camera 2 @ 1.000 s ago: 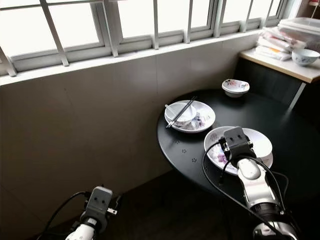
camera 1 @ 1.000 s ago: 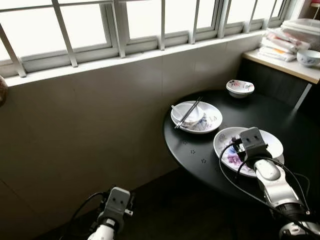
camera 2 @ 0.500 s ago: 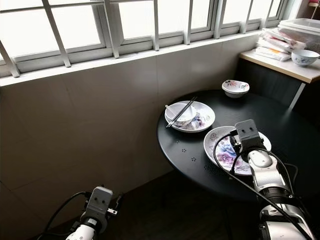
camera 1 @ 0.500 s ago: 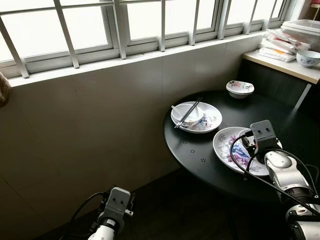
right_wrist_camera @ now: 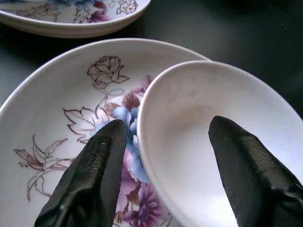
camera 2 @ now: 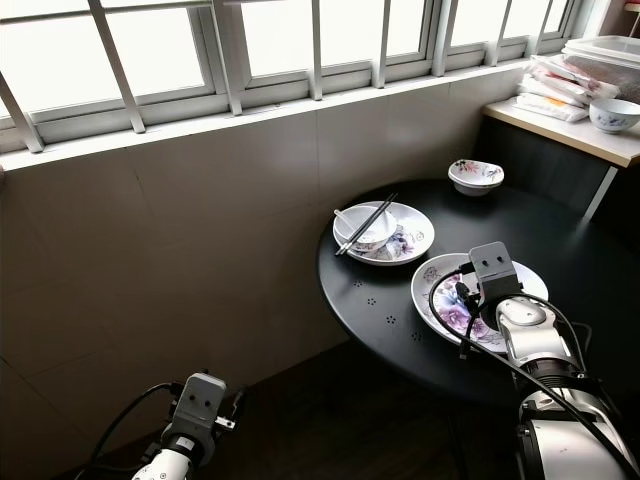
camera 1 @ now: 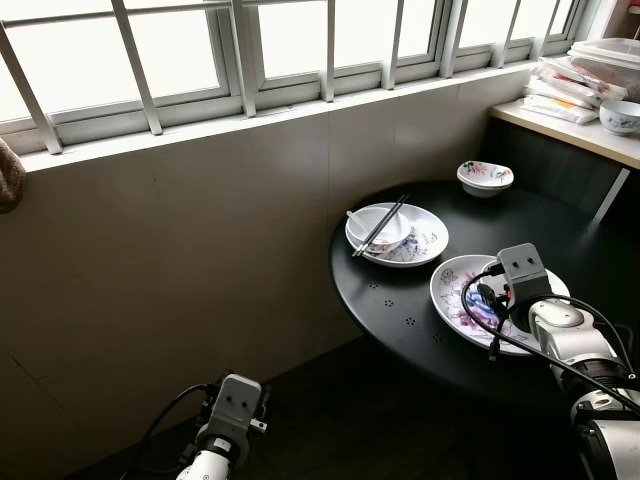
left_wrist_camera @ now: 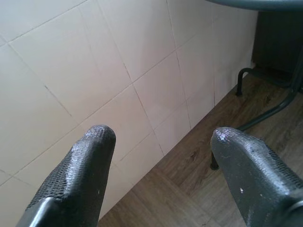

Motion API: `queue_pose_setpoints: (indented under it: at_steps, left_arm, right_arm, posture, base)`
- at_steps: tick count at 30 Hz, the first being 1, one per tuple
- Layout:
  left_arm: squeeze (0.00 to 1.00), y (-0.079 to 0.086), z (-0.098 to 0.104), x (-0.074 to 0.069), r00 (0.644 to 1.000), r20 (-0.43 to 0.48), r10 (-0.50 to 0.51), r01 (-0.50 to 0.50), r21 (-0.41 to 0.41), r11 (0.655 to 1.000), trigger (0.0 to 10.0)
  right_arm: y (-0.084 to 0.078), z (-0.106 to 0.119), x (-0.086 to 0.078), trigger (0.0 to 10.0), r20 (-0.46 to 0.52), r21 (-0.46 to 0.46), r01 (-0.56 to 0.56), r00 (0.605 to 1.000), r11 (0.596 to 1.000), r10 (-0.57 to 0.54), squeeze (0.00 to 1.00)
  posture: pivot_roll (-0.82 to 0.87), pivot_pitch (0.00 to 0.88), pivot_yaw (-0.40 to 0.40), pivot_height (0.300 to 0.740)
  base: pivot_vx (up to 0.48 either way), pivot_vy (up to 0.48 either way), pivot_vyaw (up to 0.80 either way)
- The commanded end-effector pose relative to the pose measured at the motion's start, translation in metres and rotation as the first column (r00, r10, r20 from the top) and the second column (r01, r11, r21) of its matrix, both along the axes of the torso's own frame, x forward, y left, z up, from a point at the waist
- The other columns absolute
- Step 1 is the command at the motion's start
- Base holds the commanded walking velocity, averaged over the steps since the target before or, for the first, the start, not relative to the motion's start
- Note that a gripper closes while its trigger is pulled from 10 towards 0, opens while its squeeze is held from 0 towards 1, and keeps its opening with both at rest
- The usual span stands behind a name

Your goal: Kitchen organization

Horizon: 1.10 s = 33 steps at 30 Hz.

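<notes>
Right gripper (right_wrist_camera: 163, 161) hovers with fingers spread astride the rim of a small white bowl (right_wrist_camera: 222, 142) inside the floral plate (right_wrist_camera: 71, 113) (its roses clearest from the wrist), at the black round table's (camera 1: 400, 300) four o'clock. Left gripper (left_wrist_camera: 161, 175) hangs spread, idle.

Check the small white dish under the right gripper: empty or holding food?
Empty: the small white dish shows a bare inside, resting in the floral plate.
</notes>
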<state>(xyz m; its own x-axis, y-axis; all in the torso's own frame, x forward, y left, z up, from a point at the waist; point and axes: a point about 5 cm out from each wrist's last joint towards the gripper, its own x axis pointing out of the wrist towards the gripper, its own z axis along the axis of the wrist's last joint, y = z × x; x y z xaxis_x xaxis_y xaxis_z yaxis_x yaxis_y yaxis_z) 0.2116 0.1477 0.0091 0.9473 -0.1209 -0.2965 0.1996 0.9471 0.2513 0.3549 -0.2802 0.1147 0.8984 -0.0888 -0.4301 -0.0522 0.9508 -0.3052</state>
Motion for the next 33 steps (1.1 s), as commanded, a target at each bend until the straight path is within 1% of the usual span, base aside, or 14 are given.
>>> queue_pose_setpoints:
  at_steps: [1, 5, 14, 15, 16, 17, 18, 19, 24, 26, 29, 30, 33]
  left_arm:
    - [0.00, 0.000, -0.001, 0.001, 1.000, -0.007, 0.002, -0.002, -0.003, 1.000, 10.0]
    - [0.00, 0.000, -0.001, 0.001, 1.000, -0.007, 0.002, -0.002, -0.004, 1.000, 10.0]
    - [0.00, -0.001, -0.001, 0.001, 1.000, -0.007, 0.001, -0.001, -0.007, 1.000, 10.0]
    - [0.00, -0.001, -0.001, 0.001, 1.000, -0.007, 0.001, -0.001, -0.007, 1.000, 10.0]
    - [0.00, -0.001, -0.001, 0.001, 1.000, -0.007, 0.001, -0.001, -0.007, 1.000, 10.0]
    - [0.00, -0.001, -0.001, 0.000, 1.000, -0.007, 0.001, -0.001, -0.008, 1.000, 10.0]
    - [0.00, -0.001, -0.001, 0.000, 1.000, -0.007, 0.001, -0.001, -0.008, 1.000, 10.0]
    - [0.00, -0.001, -0.001, 0.000, 1.000, -0.008, 0.001, -0.001, -0.009, 1.000, 10.0]
    - [0.00, -0.002, -0.001, 0.000, 1.000, -0.009, 0.001, -0.001, -0.013, 1.000, 10.0]
    - [0.00, -0.002, -0.001, 0.000, 1.000, -0.010, 0.001, -0.001, -0.014, 1.000, 10.0]
    - [0.00, -0.002, -0.001, -0.001, 1.000, -0.011, 0.001, -0.001, -0.015, 1.000, 10.0]
    - [0.00, -0.002, -0.002, -0.001, 1.000, -0.011, 0.001, -0.001, -0.016, 1.000, 10.0]
    - [0.00, -0.002, -0.002, -0.001, 1.000, -0.013, 0.002, -0.002, -0.017, 1.000, 10.0]
  right_arm:
    - [-0.008, -0.002, -0.003, 10.0, -0.047, 0.026, 0.034, 0.998, 0.999, -0.033, 0.00]
    - [-0.012, -0.009, -0.007, 10.0, -0.095, 0.048, 0.071, 0.993, 0.996, -0.066, 0.00]
    - [-0.013, -0.012, -0.008, 10.0, -0.126, 0.014, 0.081, 0.989, 0.997, -0.079, 0.00]
    - [-0.013, -0.012, -0.008, 9.3, -0.126, 0.014, 0.083, 0.989, 0.996, -0.080, 0.00]
    - [-0.014, -0.010, -0.008, 4.4, -0.117, 0.024, 0.090, 0.989, 0.996, -0.087, 0.00]
    - [-0.015, -0.010, -0.008, 0.2, -0.113, 0.024, 0.097, 0.989, 0.995, -0.094, 0.00]
    - [-0.015, -0.010, -0.008, 0.2, -0.113, 0.024, 0.097, 0.989, 0.995, -0.094, 0.00]
    - [-0.015, -0.008, -0.007, 0.0, -0.102, 0.026, 0.099, 0.990, 0.995, -0.096, 0.00]
    - [-0.015, -0.009, -0.007, 0.0, -0.102, 0.017, 0.091, 0.991, 0.996, -0.089, 0.00]
    - [-0.015, -0.010, -0.008, 0.0, -0.105, -0.019, 0.074, 0.992, 0.997, -0.076, 0.00]
    - [-0.014, -0.011, -0.008, 0.0, -0.105, -0.047, 0.057, 0.993, 0.997, -0.062, 0.00]
    - [-0.013, -0.010, -0.007, 0.0, -0.099, -0.083, 0.042, 0.994, 0.996, -0.050, 0.00]
    - [-0.012, -0.007, -0.005, 0.0, -0.070, -0.146, 0.023, 0.997, 0.989, -0.034, 0.00]
  posture:
    - [-0.03, 0.000, 0.001, 0.740]
    - [-0.03, 0.000, 0.002, 0.740]
    - [-0.02, 0.000, 0.003, 0.740]
    - [-0.02, 0.000, 0.003, 0.740]
    - [-0.02, 0.000, 0.002, 0.740]
    - [-0.02, 0.000, 0.001, 0.740]
    - [-0.02, 0.000, 0.001, 0.740]
    - [-0.02, 0.000, 0.001, 0.740]
    - [-0.02, 0.000, 0.000, 0.740]
    - [-0.02, 0.000, -0.001, 0.740]
    - [-0.02, 0.000, -0.002, 0.740]
    - [-0.02, 0.000, -0.001, 0.740]
    - [-0.02, 0.000, -0.002, 0.740]
  base:
    - [0.000, 0.000, 0.00]
    - [0.000, 0.000, 0.00]
    - [0.000, 0.000, 0.00]
    - [0.000, 0.000, 0.00]
    - [0.000, 0.000, 0.00]
    - [0.000, 0.000, 0.00]
    - [0.000, 0.000, 0.00]
    - [0.000, 0.000, 0.00]
    - [0.000, 0.000, 0.00]
    - [0.000, 0.000, 0.00]
    - [0.000, 0.000, 0.00]
    - [0.000, 0.000, 0.00]
    - [0.000, 0.000, 0.00]
